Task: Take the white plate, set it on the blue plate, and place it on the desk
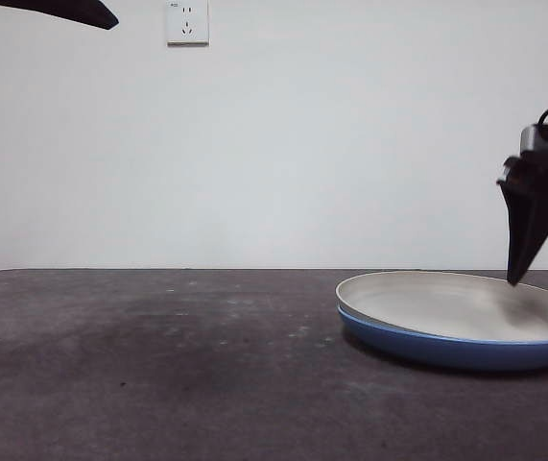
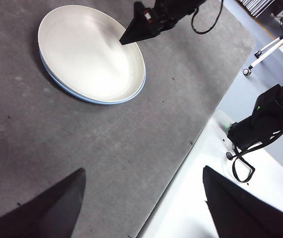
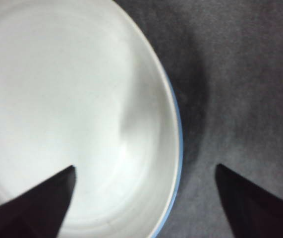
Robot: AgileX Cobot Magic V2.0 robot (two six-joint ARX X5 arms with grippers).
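Now white plate [image 1: 465, 305] nested in blue plate [image 1: 446, 348] on desk [image 1: 158, 365], at 4 o'clock of front view.
Right gripper [image 1: 518, 277] hovers above plate's rim, jaws spread, straddling rim, holding nothing; left gripper [image 2: 143, 198] waits, jaws apart, empty.

The white plate [image 1: 465, 305] is a plain cream-white with no pattern, and the blue plate [image 1: 427, 344] shows only as a glossy medium-blue band. The desk [image 1: 158, 365] is dark grey-brown (flecked with faint pale specks). Both grippers, right [image 1: 515, 279] and left [image 2: 143, 198], are black.
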